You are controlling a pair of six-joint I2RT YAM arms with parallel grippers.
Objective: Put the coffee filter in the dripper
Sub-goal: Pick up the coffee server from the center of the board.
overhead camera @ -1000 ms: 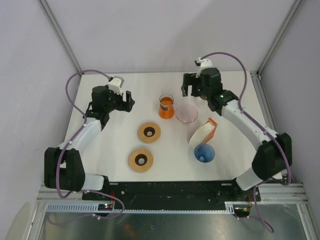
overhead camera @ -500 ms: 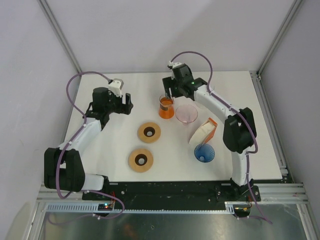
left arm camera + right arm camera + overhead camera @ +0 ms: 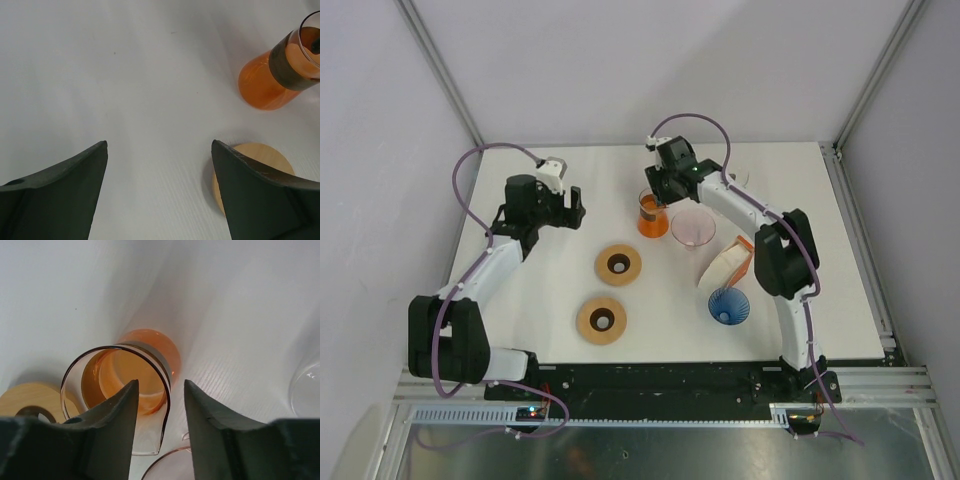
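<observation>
nearest the arm bases, a blue dripper point(image 3: 728, 305) stands on the bench point(image 3: 660, 330), open mouth up and with nothing visible inside it. to its left lie two wooden rings point(image 3: 601, 320). just behind the dripper leans the coffee filter point(image 3: 725, 265), a white paper wedge with an orange edge, untouched by either arm. by this the task is at its very start: the filter is not yet picked up.

farther back stands a pink glass cone point(image 3: 693, 227), which could itself be the dripper meant; i cannot tell which. beside it is an orange carafe point(image 3: 652, 216).

the right arm rises from its base, bends at a raised elbow above the filter, and stretches up and left, so the right gripper point(image 3: 654, 194) hangs over the carafe. in the wrist view its jaws are narrowly parted with the carafe's rim between them point(image 3: 161, 386), gripping nothing i can make out.

the left gripper point(image 3: 575, 206) hovers over bare bench at the far left, pointing right, its jaws wide and empty.

the next move, i judge, calls for the right arm to stay over the carafe and close its jaws on the rim.
</observation>
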